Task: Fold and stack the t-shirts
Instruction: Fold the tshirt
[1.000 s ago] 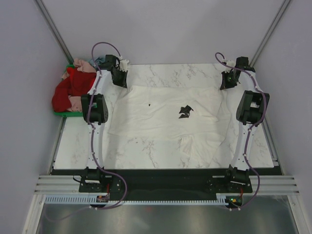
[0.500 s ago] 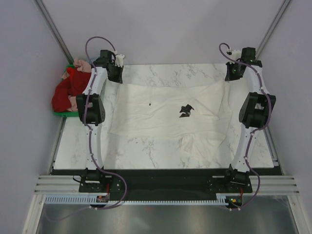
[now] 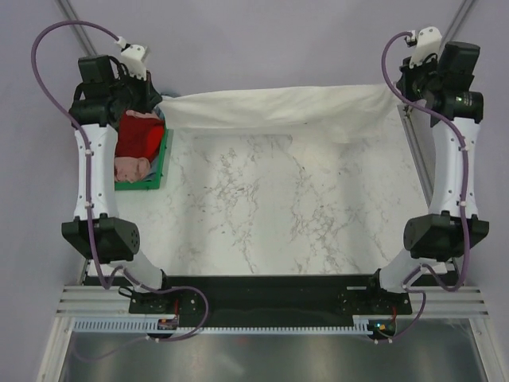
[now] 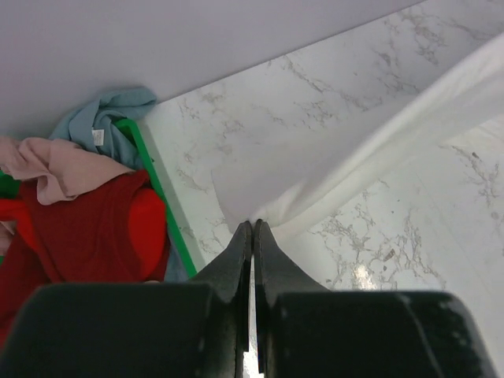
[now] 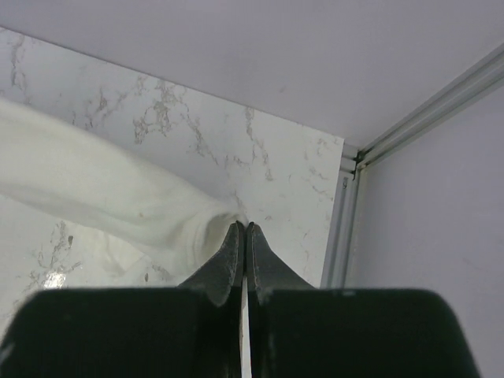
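Observation:
A cream-white t-shirt (image 3: 278,107) hangs stretched in a band across the far side of the table, held up at both ends. My left gripper (image 4: 253,224) is shut on its left corner, high above the table beside the crate. My right gripper (image 5: 242,226) is shut on its right corner, where the cloth (image 5: 102,189) bunches at the tips. In the top view both sets of fingertips show at the shirt's corners. Its black chest print is not visible. A red t-shirt (image 3: 141,137), a pink one (image 3: 131,169) and a pale blue one (image 4: 106,118) lie heaped at the left.
The green crate (image 3: 163,159) holding the heaped shirts stands at the table's left edge. The marble table (image 3: 286,207) lies bare below the hanging shirt. A metal frame rail (image 5: 346,213) runs along the right edge, with grey walls close behind and beside.
The shirt lay spread flat on the table; both arms have risen and swung outward, lifting it by its far corners into a hanging band. The left gripper closed on its corner.

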Available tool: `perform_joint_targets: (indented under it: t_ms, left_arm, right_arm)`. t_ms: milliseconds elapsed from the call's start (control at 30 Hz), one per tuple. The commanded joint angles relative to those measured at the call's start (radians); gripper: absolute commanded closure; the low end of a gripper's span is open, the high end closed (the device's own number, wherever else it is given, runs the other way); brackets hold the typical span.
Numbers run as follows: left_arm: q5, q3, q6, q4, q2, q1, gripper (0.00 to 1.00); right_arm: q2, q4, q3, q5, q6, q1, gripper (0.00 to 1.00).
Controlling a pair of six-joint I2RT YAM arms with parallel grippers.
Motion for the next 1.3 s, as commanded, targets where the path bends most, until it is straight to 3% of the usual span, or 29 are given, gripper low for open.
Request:
perform_joint_targets:
  t_ms: [0, 300, 533, 633, 800, 1067, 1267]
  left_arm:
    - [0.043, -0.137, 0.020, 0.037, -0.184, 0.006, 0.98]
    - [-0.002, -0.365, 0.066, 0.047, -0.584, 0.009, 0.98]
    - [-0.009, -0.368, 0.089, 0.047, -0.668, 0.008, 0.98]
    - [0.004, -0.386, 0.095, 0.047, -0.627, 0.008, 0.98]
    - [0.052, -0.469, 0.121, 0.057, -0.503, 0.008, 0.98]
    - [0.077, -0.515, 0.127, 0.071, -0.077, -0.021, 0.98]
    - [-0.018, -0.380, 0.077, 0.071, 0.225, -0.046, 0.98]
  right_arm:
    - [-0.185, 0.007, -0.061, -0.007, -0.051, -0.003, 1.00]
    - [-0.586, -0.067, -0.168, -0.009, -0.080, -0.003, 1.00]
    - [-0.648, -0.090, -0.147, 0.020, -0.127, -0.003, 1.00]
    - [-0.605, -0.082, -0.176, 0.010, -0.132, -0.003, 1.00]
    - [-0.527, 0.019, -0.367, -0.027, -0.129, -0.003, 1.00]
    - [-0.292, 0.141, -0.627, -0.062, -0.172, -0.002, 1.00]
    - [0.045, 0.178, -0.563, -0.007, -0.183, -0.002, 1.00]
